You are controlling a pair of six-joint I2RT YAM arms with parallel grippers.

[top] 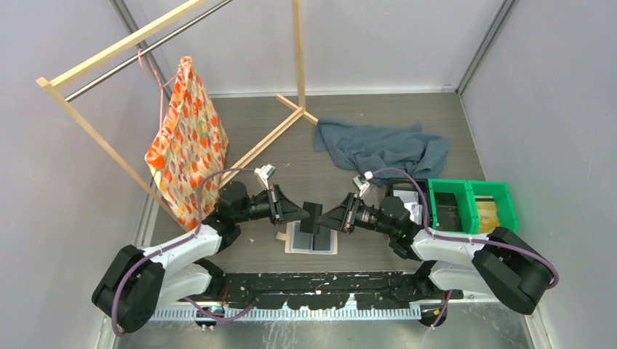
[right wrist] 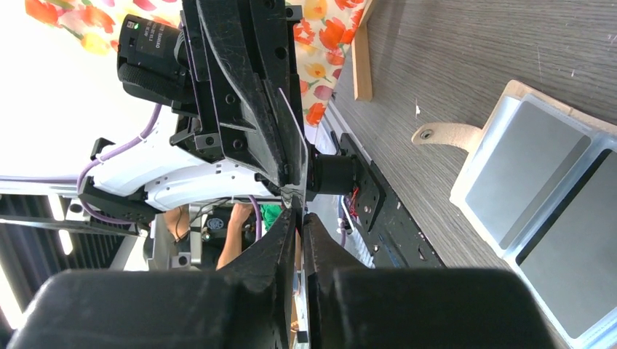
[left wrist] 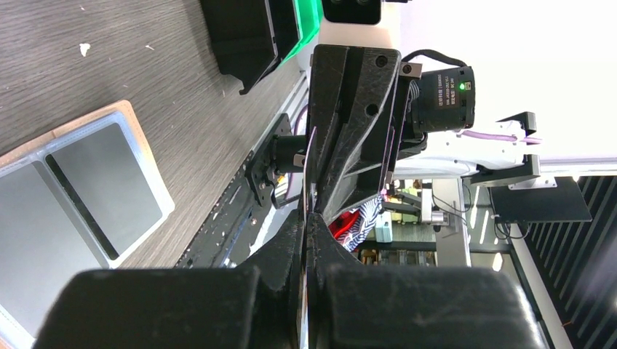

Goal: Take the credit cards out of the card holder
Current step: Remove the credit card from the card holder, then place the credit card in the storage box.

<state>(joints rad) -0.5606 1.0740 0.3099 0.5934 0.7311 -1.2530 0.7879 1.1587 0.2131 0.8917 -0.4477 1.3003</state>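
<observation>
The card holder (top: pixel 311 238) lies open and flat on the table just ahead of the arm bases. Dark grey rectangles show in its pale pockets (left wrist: pixel 87 189), and its tan tab (right wrist: pixel 447 134) sticks out to one side. Above it, one dark credit card (top: pixel 313 213) hangs in the air between the two grippers, which face each other tip to tip. My left gripper (top: pixel 305 212) (left wrist: pixel 309 214) is shut on one end of the card. My right gripper (top: pixel 324 217) (right wrist: pixel 298 218) has its jaws a little apart around the card's other edge.
A green bin (top: pixel 473 206) stands behind the right arm, with a black tray (left wrist: pixel 247 33) beside it. A blue-grey cloth (top: pixel 382 149) lies at the back. A patterned bag (top: pixel 188 142) hangs on a wooden rack (top: pixel 298 51) at the left.
</observation>
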